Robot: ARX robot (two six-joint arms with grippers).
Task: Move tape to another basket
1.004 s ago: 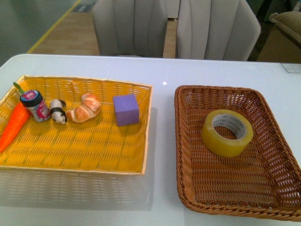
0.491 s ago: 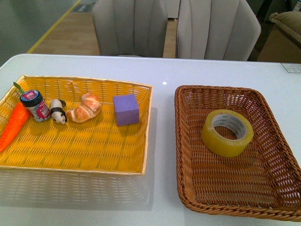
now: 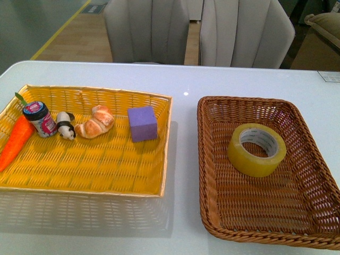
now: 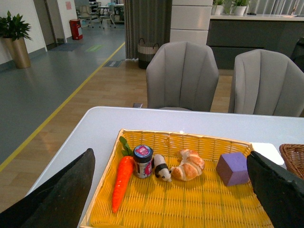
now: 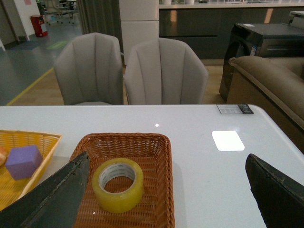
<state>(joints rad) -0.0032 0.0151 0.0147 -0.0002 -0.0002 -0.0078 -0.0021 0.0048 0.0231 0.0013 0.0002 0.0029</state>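
My right hand, fingers spread open and empty, hangs nearest the tape, which lies flat, hole up, in the brown basket, toward ten o'clock from it.

Even overhead light filled all three views, bright and sharp across the white desk. A small glare spot and a larger square reflection shone on it. The yellow basket cast a soft shadow forward. Dark jaws at the wrist-view edges were blurred.
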